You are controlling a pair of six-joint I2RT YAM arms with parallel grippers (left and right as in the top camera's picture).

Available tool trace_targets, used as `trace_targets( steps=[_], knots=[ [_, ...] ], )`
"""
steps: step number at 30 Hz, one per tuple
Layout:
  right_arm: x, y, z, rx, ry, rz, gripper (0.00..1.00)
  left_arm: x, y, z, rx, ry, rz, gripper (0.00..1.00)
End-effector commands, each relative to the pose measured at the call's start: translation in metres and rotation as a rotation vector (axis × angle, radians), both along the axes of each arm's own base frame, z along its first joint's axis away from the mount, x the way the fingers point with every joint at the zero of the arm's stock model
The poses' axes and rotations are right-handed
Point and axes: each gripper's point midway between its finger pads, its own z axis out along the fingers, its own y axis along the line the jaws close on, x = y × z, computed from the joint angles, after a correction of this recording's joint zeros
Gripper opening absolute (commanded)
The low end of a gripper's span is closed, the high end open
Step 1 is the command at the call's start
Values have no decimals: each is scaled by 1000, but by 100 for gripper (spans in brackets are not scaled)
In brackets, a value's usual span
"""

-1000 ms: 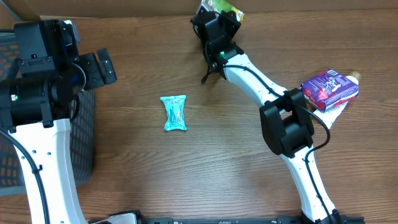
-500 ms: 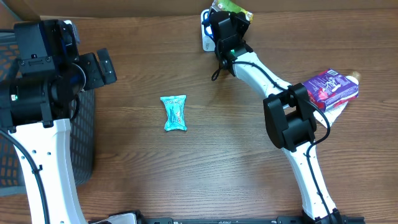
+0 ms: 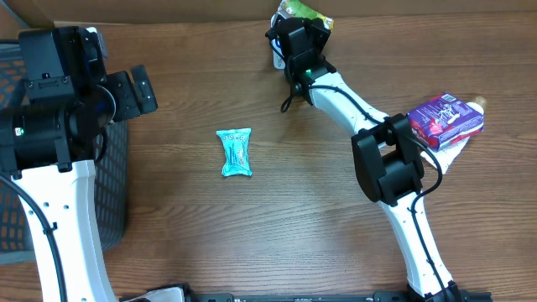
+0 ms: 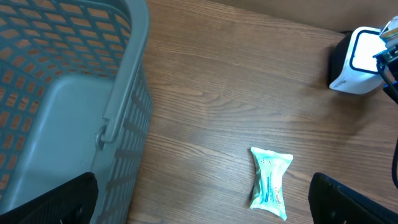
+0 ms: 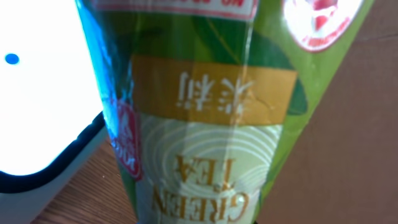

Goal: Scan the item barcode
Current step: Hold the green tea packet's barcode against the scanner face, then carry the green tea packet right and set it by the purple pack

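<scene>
**Overhead.** The right pincer [image 3: 299,23] is extended to the far edge of the bench [image 3: 336,235] and clamped narrow on the green tea packet [image 3: 306,11]. The scanner [image 3: 278,52] stands just beside this pincer, on the side toward the other arm. In my judgement the packet is held up there to present one face to the scanner's window. The left pincer [image 3: 132,92] is spread wide and holds nothing, near the basket [image 3: 113,210]. A teal packet [image 3: 235,152] lies between the two pincers, well apart from both. A purple packet [image 3: 445,117] lies well behind the right pincer, beside that arm's elbow.

**Left wrist.** The teal packet lies flat ahead, between the spread fingers. The scanner is far ahead of it.

**Right wrist.** The pincer's own fingers are hidden, as the tea packet fills the view directly ahead. Its long axis runs straight out from the pincer, narrow end nearest and broadening away. The lettering reads upside down to this camera. The scanner's lit white face sits just beside the packet. No barcode shows on the visible face, and whether one faces the scanner cannot be told.
</scene>
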Motion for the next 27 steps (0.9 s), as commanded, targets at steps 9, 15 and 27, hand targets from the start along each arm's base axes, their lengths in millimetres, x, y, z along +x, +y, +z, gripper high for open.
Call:
trace_targets(
  steps=[9, 15, 27],
  knots=[
    [-10, 6, 25, 7, -10, -23, 4, 1, 0, 0, 8, 0, -14, 100],
    [-26, 12, 73, 165, -17, -1, 4, 1, 0, 0, 8, 0, -14, 100],
    [-160, 35, 194, 1023, 222, -45, 4, 1, 0, 0, 8, 0, -14, 100]
  ],
)
